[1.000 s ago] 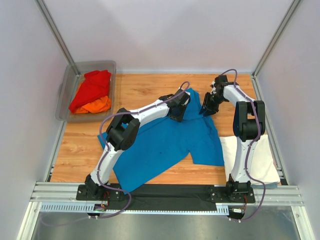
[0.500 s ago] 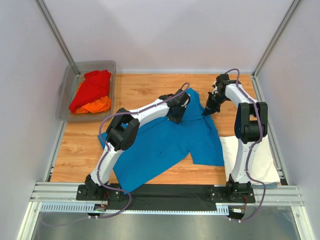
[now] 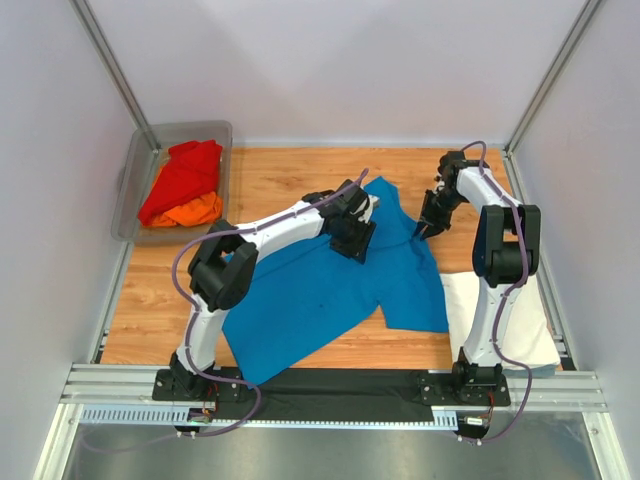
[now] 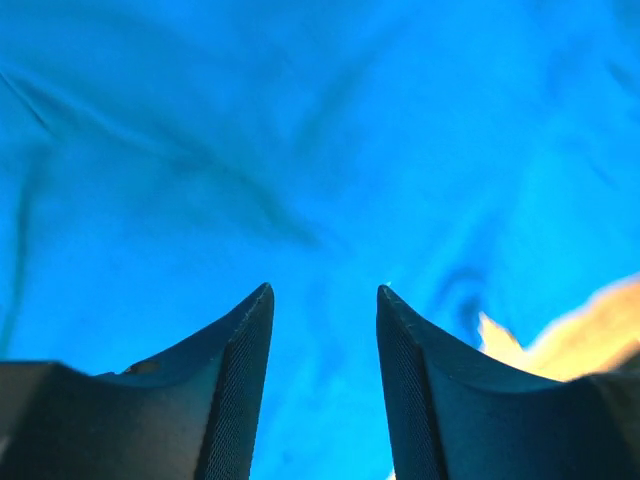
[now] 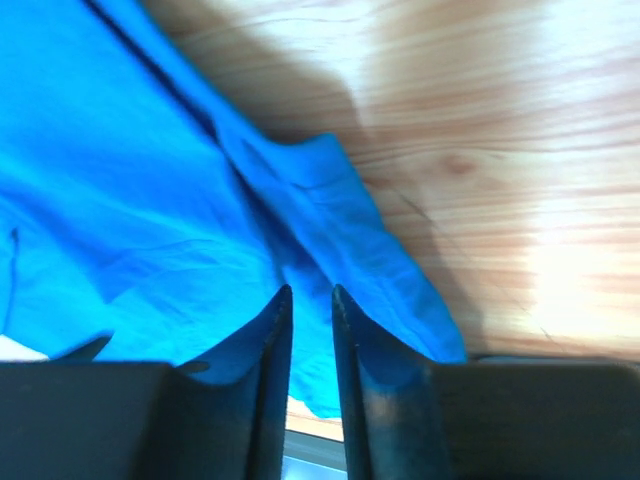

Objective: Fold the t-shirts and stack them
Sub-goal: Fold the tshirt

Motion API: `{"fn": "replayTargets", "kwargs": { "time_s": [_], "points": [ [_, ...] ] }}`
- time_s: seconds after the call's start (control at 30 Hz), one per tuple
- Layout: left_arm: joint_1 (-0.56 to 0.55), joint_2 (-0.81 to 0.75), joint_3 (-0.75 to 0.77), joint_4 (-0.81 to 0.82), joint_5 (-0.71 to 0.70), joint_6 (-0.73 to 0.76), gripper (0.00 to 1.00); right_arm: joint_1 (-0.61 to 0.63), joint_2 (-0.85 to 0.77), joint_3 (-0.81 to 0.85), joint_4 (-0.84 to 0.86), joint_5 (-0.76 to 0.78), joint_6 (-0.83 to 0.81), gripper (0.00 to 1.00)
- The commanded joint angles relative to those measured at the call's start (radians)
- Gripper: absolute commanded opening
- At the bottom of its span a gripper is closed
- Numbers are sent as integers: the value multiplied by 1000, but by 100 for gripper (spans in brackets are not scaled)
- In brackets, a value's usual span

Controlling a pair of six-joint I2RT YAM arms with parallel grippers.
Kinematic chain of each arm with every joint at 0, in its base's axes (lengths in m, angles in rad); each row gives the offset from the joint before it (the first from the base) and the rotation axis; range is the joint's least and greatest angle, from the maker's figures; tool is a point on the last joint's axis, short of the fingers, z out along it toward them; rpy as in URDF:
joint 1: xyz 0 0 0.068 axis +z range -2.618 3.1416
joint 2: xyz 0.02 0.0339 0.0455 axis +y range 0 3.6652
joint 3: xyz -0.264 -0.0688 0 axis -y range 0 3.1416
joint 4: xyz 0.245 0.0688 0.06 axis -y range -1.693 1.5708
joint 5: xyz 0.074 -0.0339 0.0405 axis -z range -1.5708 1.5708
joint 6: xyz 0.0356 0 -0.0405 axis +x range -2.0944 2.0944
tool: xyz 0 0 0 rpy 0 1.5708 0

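Note:
A bright blue t-shirt [image 3: 320,290] lies spread and rumpled across the middle of the table. My left gripper [image 3: 355,240] hovers over its upper part; in the left wrist view the left gripper [image 4: 324,290] is open, with only blue cloth [image 4: 300,150] beneath it. My right gripper [image 3: 424,230] is at the shirt's far right edge. In the right wrist view the right gripper [image 5: 312,290] stands open by a narrow gap over a folded hem of the blue shirt [image 5: 120,200], pinching nothing. A white t-shirt [image 3: 500,320] lies folded at the right.
A grey see-through tub [image 3: 226,175] at the back left holds a red t-shirt [image 3: 185,175] on an orange one [image 3: 195,212]. Bare wooden table [image 3: 280,170] lies behind the blue shirt. White walls and metal posts enclose the table.
My left gripper opened wider, and my right gripper's gap narrowed. My left gripper shifted slightly nearer over the shirt, its elbow swinging left. My right gripper moved a little to the right along the shirt's edge.

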Motion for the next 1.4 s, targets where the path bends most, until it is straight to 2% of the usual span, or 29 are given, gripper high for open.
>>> {"fn": "replayTargets", "kwargs": {
  "time_s": [0.0, 0.03, 0.1, 0.13, 0.23, 0.43, 0.6, 0.73, 0.97, 1.1, 1.13, 1.2, 1.23, 1.33, 1.37],
  "points": [
    [14, -140, -14, 55, 92, 31, 54, -1, -34, 32, -25, 43, -13, 29],
    [26, -143, -8, 47, 90, 25, 54, 0, -40, 35, -20, 43, -13, 30],
    [69, -124, 17, 47, 109, -1, 46, 17, -62, 41, 12, 19, -12, 32],
    [81, -113, 23, 58, 128, -24, 39, 23, -65, 44, 26, 5, -9, 33],
    [118, -36, 84, 89, 158, -72, 35, 42, -37, 75, 69, -44, 25, 33],
    [135, 128, 225, 115, 118, -90, 38, 88, 56, 159, 282, -47, 129, 34],
    [175, 173, 169, 158, 78, -136, 39, 150, 170, 260, 394, -17, 209, 35],
    [222, 189, 112, 219, 116, -153, 40, 186, 263, 352, 429, 37, 246, 35],
    [291, 283, 189, 215, 213, -144, 42, 215, 473, 592, 423, 65, 295, 35],
    [299, 297, 274, 160, 257, -83, 49, 213, 556, 757, 377, 42, 287, 37],
    [299, 291, 303, 115, 267, -63, 50, 210, 550, 782, 353, 46, 271, 37],
    [296, 227, 295, 95, 273, -57, 54, 204, 518, 820, 270, 46, 254, 45],
    [293, 191, 263, 75, 273, -57, 55, 191, 456, 819, 241, 55, 243, 48],
    [262, -32, 178, 3, 213, -53, 58, 152, 301, 785, 46, 110, 189, 59],
    [252, -80, 152, -20, 172, -56, 58, 141, 250, 726, 11, 137, 156, 63]
  ]
}}
